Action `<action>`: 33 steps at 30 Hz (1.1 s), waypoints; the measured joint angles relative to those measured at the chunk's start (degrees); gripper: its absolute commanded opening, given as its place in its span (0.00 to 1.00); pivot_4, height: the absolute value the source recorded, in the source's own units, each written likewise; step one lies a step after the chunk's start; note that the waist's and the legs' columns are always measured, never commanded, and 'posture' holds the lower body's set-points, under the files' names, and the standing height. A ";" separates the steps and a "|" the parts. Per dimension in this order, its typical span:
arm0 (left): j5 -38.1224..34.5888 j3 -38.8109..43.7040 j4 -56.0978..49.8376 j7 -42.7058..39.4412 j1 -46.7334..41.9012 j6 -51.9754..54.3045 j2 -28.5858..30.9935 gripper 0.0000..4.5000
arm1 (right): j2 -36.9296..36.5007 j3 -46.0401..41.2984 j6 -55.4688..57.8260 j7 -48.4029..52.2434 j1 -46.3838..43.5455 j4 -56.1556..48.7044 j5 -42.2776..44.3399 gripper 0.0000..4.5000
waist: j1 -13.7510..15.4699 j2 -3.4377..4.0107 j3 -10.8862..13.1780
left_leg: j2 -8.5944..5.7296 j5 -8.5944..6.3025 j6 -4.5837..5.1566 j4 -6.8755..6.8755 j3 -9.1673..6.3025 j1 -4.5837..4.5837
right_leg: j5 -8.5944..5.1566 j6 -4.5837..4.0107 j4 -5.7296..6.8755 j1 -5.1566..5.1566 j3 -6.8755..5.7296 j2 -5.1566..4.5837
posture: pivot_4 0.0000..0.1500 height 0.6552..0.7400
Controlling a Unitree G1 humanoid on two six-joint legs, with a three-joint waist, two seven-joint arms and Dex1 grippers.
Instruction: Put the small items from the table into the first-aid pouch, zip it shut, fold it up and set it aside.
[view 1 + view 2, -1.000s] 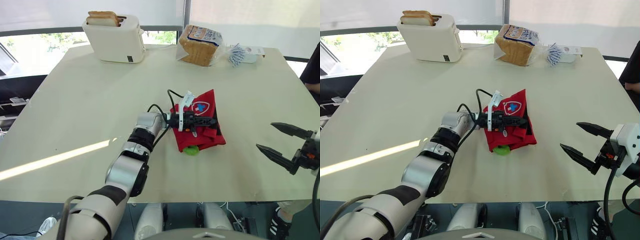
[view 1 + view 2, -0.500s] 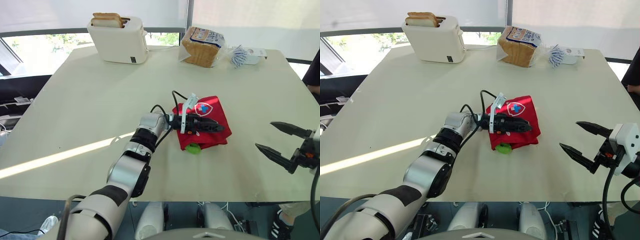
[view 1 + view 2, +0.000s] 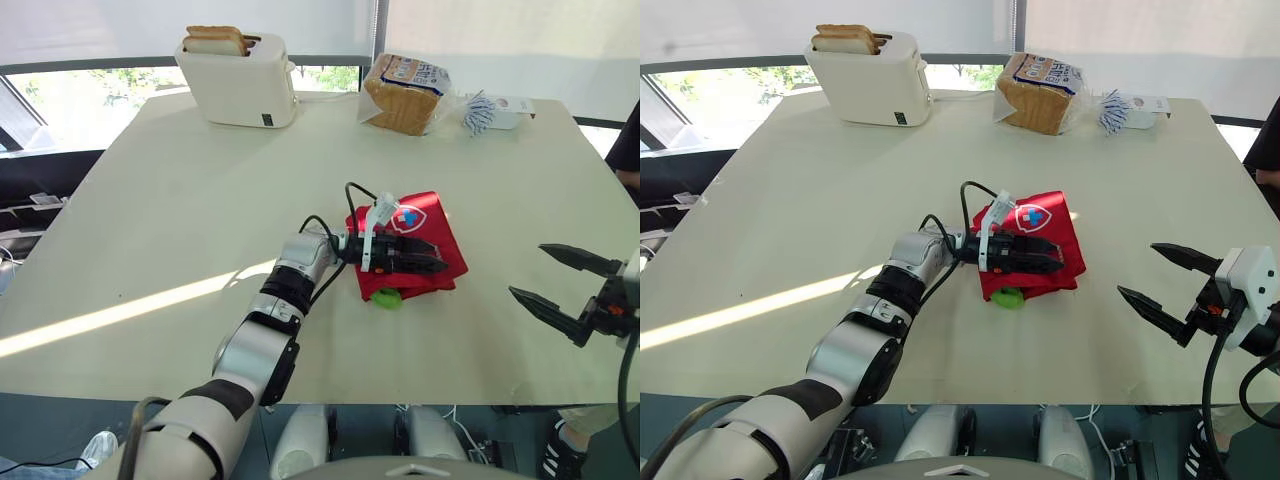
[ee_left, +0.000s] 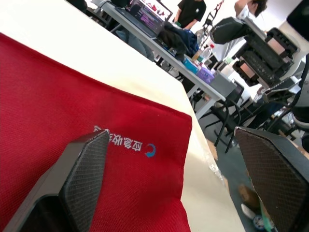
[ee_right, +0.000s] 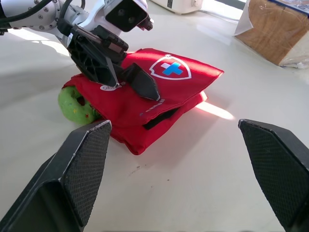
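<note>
While the left arm reaches across the table (image 3: 180, 200), the left gripper (image 3: 430, 259) sits on top of the red first-aid pouch (image 3: 447, 235).

- Left gripper: fingers spread wide, nothing held between them. In the left wrist view one finger (image 4: 77, 179) lies low against the red fabric, beside a line of white and blue print. The other finger is off past the pouch's edge.
- Pouch: lies near the middle of the table, a little to the robot's right. It is doubled over, with the white shield and blue cross emblem facing up. Whether the zip is closed, I cannot tell.
- Green item (image 5: 77, 104): round and bright green. It pokes out from between the red layers at the end of the pouch nearest the robot, touching the tabletop.
- Right gripper (image 3: 1137, 270): hovers near the table's right edge, well apart from the pouch. Its fingers are spread wide and it is empty.
- Far edge of the table: a white toaster (image 3: 245, 85) with bread slices (image 3: 215, 40) standing in its slots. To the right of it are a bagged loaf (image 3: 403, 90) and a small white packet (image 3: 495, 110). All are well apart from the pouch.
</note>
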 measured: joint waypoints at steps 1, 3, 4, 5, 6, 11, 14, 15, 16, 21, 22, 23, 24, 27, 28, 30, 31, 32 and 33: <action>0.16 0.03 -0.23 0.64 -0.05 -0.62 0.05 0.99 | 0.03 0.00 0.00 0.00 0.15 0.00 0.00 1.00 | -0.01 0.00 0.00 | 0.00 0.00 0.00 0.00 0.00 0.00 | 0.00 0.00 0.00 0.00 0.00 0.00 | 1.00 1.00; 0.49 0.09 -0.64 2.03 -0.42 -2.23 0.04 0.99 | 0.05 0.00 -0.01 0.00 0.39 0.00 0.00 1.00 | -0.01 0.00 0.01 | 0.00 0.00 0.00 0.00 -0.01 -0.01 | 0.00 0.00 0.00 -0.01 0.00 0.00 | 1.00 1.00; 0.82 0.11 -0.85 2.71 -0.77 -3.11 0.01 0.99 | 0.07 0.00 -0.01 0.00 0.43 0.00 0.00 1.00 | 0.00 0.00 0.02 | 0.00 0.00 0.00 0.00 -0.01 -0.02 | 0.00 0.00 0.00 -0.01 -0.01 0.00 | 1.00 1.00; 1.33 0.10 -0.86 3.73 -1.61 -4.05 -0.11 0.99 | 0.08 0.00 -0.02 -0.04 0.43 -0.01 0.00 1.00 | 0.01 -0.01 0.05 | 0.00 0.00 0.00 0.00 -0.02 -0.04 | 0.00 0.00 0.00 -0.02 -0.02 0.00 | 1.00 1.00; 1.97 0.13 -0.84 5.17 -2.89 -5.50 -0.47 0.99 | 0.08 0.06 -0.02 -0.09 0.40 0.00 -0.01 1.00 | 0.02 -0.02 0.07 | 0.00 0.00 0.00 0.00 -0.02 -0.06 | 0.00 0.00 -0.02 -0.02 -0.03 0.00 | 1.00 1.00; 3.73 0.16 0.40 9.35 -7.11 -9.65 -2.62 0.87 | 0.23 1.01 -0.13 -0.43 -0.15 0.00 -0.06 1.00 | 0.04 -0.02 0.08 | -0.02 -0.01 0.02 0.00 -0.03 -0.09 | 0.00 0.01 -0.07 -0.02 -0.05 0.00 | 1.00 1.00; 5.98 -0.75 3.25 10.65 -7.80 -12.42 -4.13 0.61 | 0.26 1.09 -0.33 -0.62 -0.41 0.01 -0.14 1.00 | 0.00 -0.02 0.08 | -0.03 -0.01 0.02 -0.01 -0.03 -0.08 | 0.00 0.01 -0.06 -0.02 -0.05 0.01 | 1.00 1.00; 6.82 -1.35 4.06 10.69 -7.88 -13.45 -4.40 0.47 | 0.27 1.09 -0.39 -0.69 -0.46 0.01 -0.15 1.00 | -0.01 -0.02 0.08 | -0.02 -0.01 0.02 -0.01 -0.03 -0.08 | 0.00 0.01 -0.06 -0.02 -0.05 0.02 | 1.00 1.00; 7.82 -2.09 5.16 10.72 -7.95 -14.66 -4.74 0.36 | 0.29 1.10 -0.43 -0.76 -0.46 0.01 -0.19 1.00 | -0.05 -0.01 0.09 | -0.02 -0.01 0.02 -0.01 -0.03 -0.08 | 0.00 0.01 -0.06 -0.03 -0.05 0.02 | 1.00 1.00; 11.83 -4.87 9.39 10.19 -8.00 -18.31 -5.02 0.01 | 0.36 1.10 -0.95 -1.02 -0.01 0.00 -0.33 1.00 | -0.03 -0.01 0.11 | -0.02 -0.01 0.02 -0.01 -0.03 -0.09 | 0.00 0.01 -0.06 -0.03 -0.05 0.02 | 1.00 1.00; 13.18 -5.90 10.46 10.27 -8.03 -19.27 -5.02 0.01 | 0.39 1.10 -1.06 -1.05 0.13 0.00 -0.35 1.00 | -0.03 -0.02 0.12 | -0.02 -0.01 0.02 -0.01 -0.03 -0.09 | 0.00 0.01 -0.06 -0.03 -0.05 0.02 | 1.00 1.00; 14.94 -7.06 11.86 10.50 -8.15 -20.27 -5.07 0.01 | 0.41 1.10 -1.11 -1.08 0.20 0.00 -0.36 1.00 | -0.02 -0.01 0.11 | -0.02 -0.02 0.03 -0.01 -0.03 -0.08 | 0.00 0.01 -0.06 -0.02 -0.05 0.02 | 1.00 1.00; 15.29 -7.25 12.07 10.59 -8.20 -20.50 -5.09 0.01 | 0.40 1.10 -1.12 -1.08 0.21 0.00 -0.36 1.00 | -0.02 -0.01 0.11 | -0.02 -0.02 0.03 -0.01 -0.03 -0.08 | 0.00 0.01 -0.06 -0.02 -0.05 0.02 | 1.00 1.00; 19.26 -10.80 13.53 9.50 -9.39 -21.12 -5.16 0.01 | 0.40 1.10 -1.17 -1.10 0.29 0.00 -0.41 1.00 | -0.02 0.01 -0.01 | -0.02 -0.02 0.03 -0.01 -0.03 -0.03 | -0.01 0.01 -0.06 0.01 -0.05 0.03 | 1.00 1.00; 19.64 -11.04 13.55 9.36 -9.45 -21.06 -5.16 0.01 | 0.40 1.10 -1.18 -1.10 0.36 0.00 -0.41 1.00 | -0.02 0.02 -0.03 | -0.02 -0.02 0.03 -0.01 -0.03 -0.03 | -0.01 0.01 -0.06 0.01 -0.05 0.03 | 1.00 1.00; 20.11 -11.22 13.56 9.17 -9.49 -21.06 -5.15 0.01 | 0.40 1.10 -1.18 -1.09 0.46 0.00 -0.42 1.00 | -0.03 0.02 -0.09 | -0.01 -0.02 0.03 -0.01 -0.04 -0.02 | -0.01 0.01 -0.06 0.01 -0.05 0.03 | 1.00 1.00; 20.51 -11.40 13.55 9.09 -9.49 -21.19 -5.14 0.01 | 0.40 1.10 -1.18 -1.08 0.50 0.00 -0.48 1.00 | -0.02 0.01 -0.14 | -0.01 -0.02 0.03 -0.01 -0.04 -0.02 | -0.01 0.01 -0.06 0.01 -0.05 0.04 | 1.00 1.00; 21.30 -11.83 13.55 9.03 -9.18 -21.58 -5.10 0.01 | 0.39 1.10 -1.18 -1.08 0.53 0.00 -0.61 1.00 | -0.04 0.02 -0.31 | 0.00 -0.02 0.04 -0.02 -0.04 -0.01 | -0.02 0.01 -0.06 0.01 -0.05 0.04 | 1.00 1.00; 21.52 -11.94 13.55 9.03 -9.07 -21.83 -5.10 0.01 | 0.39 1.10 -1.18 -1.08 0.53 0.00 -0.64 1.00 | -0.06 0.04 -0.35 | 0.00 -0.02 0.04 -0.02 -0.04 0.00 | -0.02 0.01 -0.06 0.01 -0.05 0.04 | 1.00 1.00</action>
